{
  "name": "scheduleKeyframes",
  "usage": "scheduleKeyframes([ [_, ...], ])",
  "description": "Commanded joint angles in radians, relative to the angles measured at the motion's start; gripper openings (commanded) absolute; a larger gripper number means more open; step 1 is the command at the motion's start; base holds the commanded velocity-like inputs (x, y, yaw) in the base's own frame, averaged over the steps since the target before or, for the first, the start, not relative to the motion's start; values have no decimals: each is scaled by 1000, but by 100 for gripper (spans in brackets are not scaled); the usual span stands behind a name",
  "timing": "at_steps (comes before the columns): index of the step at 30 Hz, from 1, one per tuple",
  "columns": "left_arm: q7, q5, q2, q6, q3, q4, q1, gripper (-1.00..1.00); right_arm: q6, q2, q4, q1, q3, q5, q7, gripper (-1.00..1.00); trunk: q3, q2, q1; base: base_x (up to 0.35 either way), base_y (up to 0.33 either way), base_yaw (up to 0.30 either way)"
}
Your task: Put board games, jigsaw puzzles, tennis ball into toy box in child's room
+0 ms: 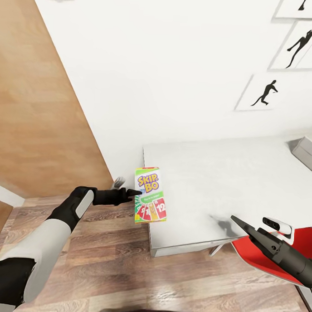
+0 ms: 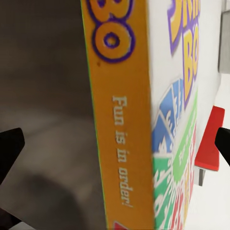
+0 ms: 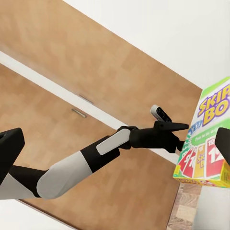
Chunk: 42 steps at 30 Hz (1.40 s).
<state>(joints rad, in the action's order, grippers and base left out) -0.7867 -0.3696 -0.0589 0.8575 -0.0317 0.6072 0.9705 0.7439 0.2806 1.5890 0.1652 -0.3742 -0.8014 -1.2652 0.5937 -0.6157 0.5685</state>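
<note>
Nearest the lens, in the left wrist view, the Skip-Bo box [image 2: 158, 115] shows its orange spine, lettered "Fun is in order!", and its glossy printed face, with the left pincer's dark fingertips [image 2: 10, 148] standing at either side of it. From the head camera the left pincer [image 1: 135, 192] has its open jaws around the box's long left edge, the box resting on the left edge of the worktop [image 1: 227, 177], partly above the wood-plank floor [image 1: 101, 262]. The right pincer [image 1: 237, 221] hangs released, jaws spread and empty, over the worktop's near edge by the red chair [image 1: 256, 258].

The risk is in the grip: it would be a thin edge-hold on a broad flat box, so most of its weight would sit off to one side. A quick swing could, I judge, make it pivot or slip out, and from here it would land on the floor, not the worktop. The toy box [image 1: 308, 151] sits well apart at the far right of the worktop, so the carry is long. A tilted box may also catch its rim rather than drop in flat.

The Skip-Bo box is thin, stiff-looking card with sharp corners and a smooth, likely slick surface. The worktop is a pale grey matte slab with a squared edge. The toy box is grey, with sloping walls.
</note>
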Motion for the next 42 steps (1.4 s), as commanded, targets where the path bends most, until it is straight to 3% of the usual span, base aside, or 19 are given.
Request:
scheduleKeyframes([
  [1,0,-5,-1,4,-3,0,1,100,8,0,0,0,0,-4,0,100,4,-8,4,0,0,0],
  [4,1,-5,0,4,-3,0,1,100,8,0,0,0,0,-4,-2,100,14,-29,16,0,0,0],
  [42,0,-5,-1,5,-2,2,1,100,8,0,0,0,-2,-4,-14,100,14,-29,16,0,-30,0],
])
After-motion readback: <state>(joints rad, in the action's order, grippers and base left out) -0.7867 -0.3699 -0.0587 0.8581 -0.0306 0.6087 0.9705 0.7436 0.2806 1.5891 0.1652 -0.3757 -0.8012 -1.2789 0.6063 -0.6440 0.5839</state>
